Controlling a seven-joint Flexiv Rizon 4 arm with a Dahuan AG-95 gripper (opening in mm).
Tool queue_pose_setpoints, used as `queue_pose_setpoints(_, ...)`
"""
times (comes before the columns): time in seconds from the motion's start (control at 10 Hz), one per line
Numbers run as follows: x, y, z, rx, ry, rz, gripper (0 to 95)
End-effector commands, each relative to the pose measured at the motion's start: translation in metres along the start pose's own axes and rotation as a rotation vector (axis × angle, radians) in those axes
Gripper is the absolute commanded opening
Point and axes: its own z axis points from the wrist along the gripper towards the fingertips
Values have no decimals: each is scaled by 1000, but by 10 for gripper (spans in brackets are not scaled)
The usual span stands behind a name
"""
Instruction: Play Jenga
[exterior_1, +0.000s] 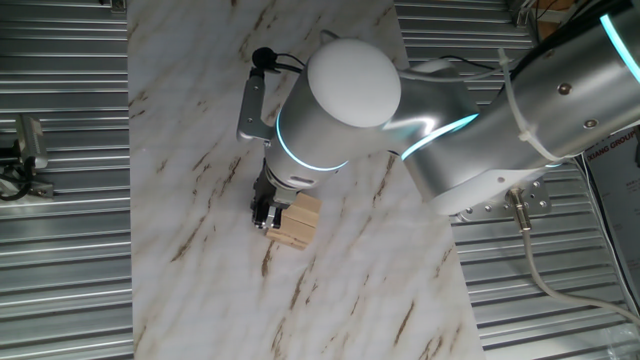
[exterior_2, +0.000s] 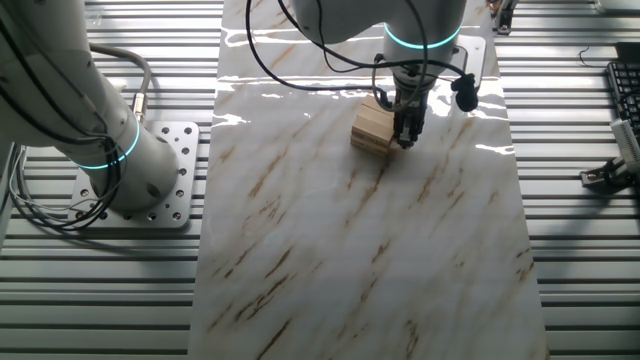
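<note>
The Jenga stack (exterior_1: 297, 222) sits on the marble-patterned tabletop (exterior_1: 190, 150), a short pile of pale wooden blocks laid in crosswise layers. In one fixed view it lies a little left of and below the picture's centre, and the gripper (exterior_1: 265, 215) is at its 9 o'clock side, right against the blocks. The dark fingers point down at the stack's edge, but the arm's large white wrist joint (exterior_1: 352, 85) hangs over them, so I cannot tell whether they are spread or closed on a block.

In the other fixed view the Jenga stack (exterior_2: 373, 128) shows near the far end of the tabletop (exterior_2: 360, 260), toward 12 o'clock, with the gripper (exterior_2: 405, 125) touching it at its 3 o'clock side. The arm's base (exterior_2: 110, 160) is bolted to a plate (exterior_2: 175, 175) at 9 o'clock, off the marble surface, on the ribbed metal bench (exterior_2: 100, 290)
</note>
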Motion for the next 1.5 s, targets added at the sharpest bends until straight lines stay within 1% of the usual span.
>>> queue_pose_setpoints(0.1,0,0,0,1,2,-1,0)
queue_pose_setpoints(1.5,-6,-1,0,10,-1,-6,0)
